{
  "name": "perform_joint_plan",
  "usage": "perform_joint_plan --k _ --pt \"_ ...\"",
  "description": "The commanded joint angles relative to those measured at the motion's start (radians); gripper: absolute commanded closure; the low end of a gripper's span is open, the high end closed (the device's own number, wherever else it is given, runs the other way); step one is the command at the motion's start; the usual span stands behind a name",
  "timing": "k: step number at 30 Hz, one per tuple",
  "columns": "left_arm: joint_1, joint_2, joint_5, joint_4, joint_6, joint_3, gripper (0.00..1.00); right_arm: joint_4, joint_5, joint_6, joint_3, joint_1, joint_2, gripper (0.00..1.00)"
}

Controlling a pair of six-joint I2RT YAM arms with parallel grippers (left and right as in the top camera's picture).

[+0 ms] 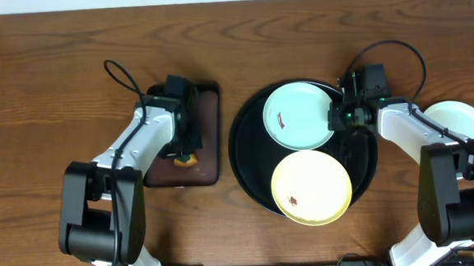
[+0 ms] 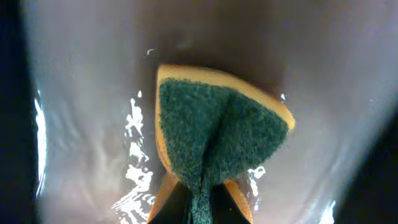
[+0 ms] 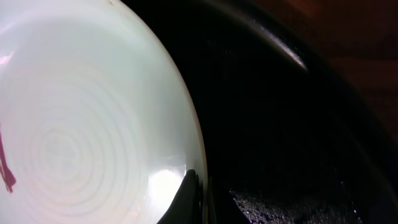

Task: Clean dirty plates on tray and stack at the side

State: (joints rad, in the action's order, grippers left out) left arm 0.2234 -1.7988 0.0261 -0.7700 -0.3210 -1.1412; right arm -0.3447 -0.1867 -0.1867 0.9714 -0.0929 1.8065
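Note:
The round black tray [image 1: 248, 161] holds a pale mint plate [image 1: 295, 115] at the back and a pale yellow plate [image 1: 310, 186] at the front, each with a small dark smudge. My right gripper [image 1: 336, 115] is shut on the mint plate's right rim; in the right wrist view the fingers [image 3: 200, 200] pinch the plate's [image 3: 93, 118] edge over the tray [image 3: 280, 124]. A third pale plate [image 1: 457, 122] lies on the tabletop at the far right. My left gripper [image 1: 184, 153] is shut on a green and yellow sponge [image 2: 217, 134].
A smaller rectangular dark brown tray [image 1: 208, 126] lies left of the black tray, with the sponge [image 1: 186, 160] and my left gripper over it; its wet surface [image 2: 81, 124] fills the left wrist view. Brown wood tabletop [image 1: 37, 96] lies all around.

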Motion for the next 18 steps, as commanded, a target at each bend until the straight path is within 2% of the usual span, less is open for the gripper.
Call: perform_joint_plan --k 1,4,7,12,18 --pt "-0.002 0.054 0.057 -0.057 -0.006 -0.140 0.93 -0.026 0.017 0.008 -0.019 0.000 0.032 0.99" --pt "0.022 0.094 0.171 -0.047 -0.007 -0.201 0.93 -0.026 0.017 0.008 -0.019 0.000 0.032 0.99" --pt "0.073 0.101 0.236 0.026 -0.048 -0.216 0.92 -0.026 0.017 0.008 -0.019 0.000 0.032 0.99" --pt "0.229 0.055 0.247 0.197 -0.154 -0.216 0.93 -0.025 0.018 0.008 -0.019 0.000 0.032 0.99" --pt "0.379 -0.098 0.247 0.398 -0.319 -0.216 0.93 -0.027 0.017 0.008 -0.019 0.000 0.032 0.99"
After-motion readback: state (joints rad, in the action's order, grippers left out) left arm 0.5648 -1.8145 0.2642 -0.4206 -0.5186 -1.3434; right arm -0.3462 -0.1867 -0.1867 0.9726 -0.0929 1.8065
